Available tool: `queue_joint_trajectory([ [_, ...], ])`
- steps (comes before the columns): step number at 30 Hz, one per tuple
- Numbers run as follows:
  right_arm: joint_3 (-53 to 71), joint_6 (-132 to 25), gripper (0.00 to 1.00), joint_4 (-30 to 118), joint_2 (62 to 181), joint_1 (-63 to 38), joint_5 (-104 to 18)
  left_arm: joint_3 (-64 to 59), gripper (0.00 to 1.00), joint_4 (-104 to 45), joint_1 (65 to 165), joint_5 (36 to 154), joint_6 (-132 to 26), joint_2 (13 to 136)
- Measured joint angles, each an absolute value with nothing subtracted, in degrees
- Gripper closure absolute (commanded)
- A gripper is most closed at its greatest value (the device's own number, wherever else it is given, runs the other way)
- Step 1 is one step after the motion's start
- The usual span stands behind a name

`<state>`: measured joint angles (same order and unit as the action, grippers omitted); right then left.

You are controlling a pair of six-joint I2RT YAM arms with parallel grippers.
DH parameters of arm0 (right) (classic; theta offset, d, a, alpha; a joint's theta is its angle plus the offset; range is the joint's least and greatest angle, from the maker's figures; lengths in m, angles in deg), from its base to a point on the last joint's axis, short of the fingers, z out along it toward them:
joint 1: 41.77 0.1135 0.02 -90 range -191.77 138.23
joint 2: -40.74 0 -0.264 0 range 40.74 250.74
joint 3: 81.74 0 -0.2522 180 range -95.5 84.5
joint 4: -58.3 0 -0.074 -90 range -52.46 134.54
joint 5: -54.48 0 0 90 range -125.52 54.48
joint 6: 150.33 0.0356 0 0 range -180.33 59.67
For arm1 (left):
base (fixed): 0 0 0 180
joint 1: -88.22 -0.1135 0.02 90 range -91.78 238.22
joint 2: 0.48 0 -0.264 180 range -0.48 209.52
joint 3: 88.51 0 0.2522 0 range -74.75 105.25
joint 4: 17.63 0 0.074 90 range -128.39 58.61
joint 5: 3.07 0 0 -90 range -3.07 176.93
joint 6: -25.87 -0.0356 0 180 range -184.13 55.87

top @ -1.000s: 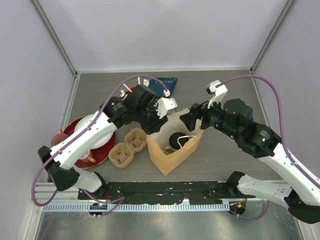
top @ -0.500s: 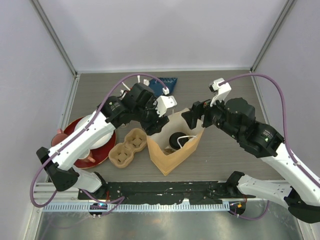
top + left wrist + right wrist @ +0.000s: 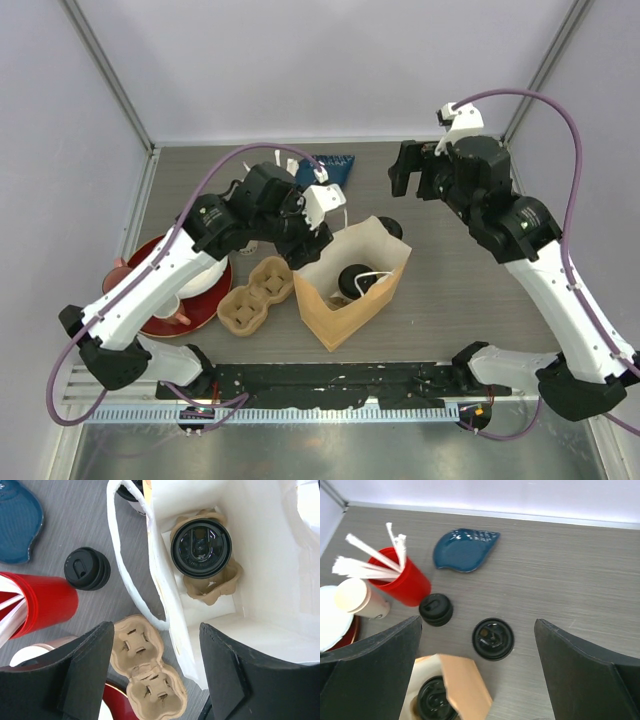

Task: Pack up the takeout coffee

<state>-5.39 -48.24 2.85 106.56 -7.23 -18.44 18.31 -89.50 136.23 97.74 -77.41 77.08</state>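
Left wrist view: one coffee packed, two cups waiting on the desk [image 3: 60, 535].

Looking straight down, it showed a lidded coffee cup [image 3: 201, 548] seated in a cardboard carrier [image 3: 212, 582] at the bottom of the paper bag [image 3: 260, 520]. The left end effector [image 3: 156, 626] hung over the bag's rim, fingers apart and empty. Both wrist views caught both loose coffees together: a second cup [image 3: 492, 639] just behind the bag and a third cup [image 3: 436, 609] beside the red cup of sticks [image 3: 402, 582]. The right end effector [image 3: 477, 622] stood wide open, holding nothing. Fetching the next coffee looked to be the step in hand. That would call for closing around a loose cup below its lid, keeping it upright, and lowering it into the carrier's free socket.
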Motion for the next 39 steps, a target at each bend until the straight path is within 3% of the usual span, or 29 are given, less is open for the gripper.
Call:
queue_joint_trajectory([
  [3, -5.7, -49.0, 0.01, 2.8, 108.3, -11.8, -20.5, 18.2, 0.35, -89.5, 136.2, 97.4, -76.5, 78.1],
  [6, -5.5, -49.7, 0.02, 2.9, 109.6, -15.9, -23.5, 18.2, 0.53, -89.5, 136.2, 97.1, -75.5, 80.4],
  [7, -5.2, -49.9, 0.03, 3.0, 109.8, -16.9, -24.3, 18.2, 0.68, -89.5, 136.2, 97.1, -75.3, 81.1],
  [13, -0.2, -50.8, 0.1, 4.9, 110.6, -23.6, -29.1, 18.2, 0.99, -91.2, 136.2, 96.9, -74.8, 84.0],
  [15, 1.8, -51.0, 0.14, 5.9, 111.7, -24.8, -30.8, 18.2, 1.0, -91.9, 136.2, 96.9, -75.0, 83.9],
  [19, 4.9, -51.2, 0.29, 7.0, 115.2, -25.4, -33.8, 18.2, 1.0, -93.1, 136.2, 96.5, -75.1, 83.6],
  [28, 8.3, -51.2, 0.43, 7.2, 122.6, -25.5, -37.2, 14.5, 1.0, -96.0, 136.1, 95.2, -75.1, 78.1],
  [32, 9.5, -51.1, 0.44, 6.2, 124.0, -25.2, -38.5, 13.4, 1.0, -96.2, 135.5, 95.0, -75.1, 77.0],
  [39, 9.3, -53.3, 0.37, 2.7, 124.1, -20.9, -37.1, 12.4, 1.0, -96.0, 134.4, 94.9, -75.2, 76.0],
])
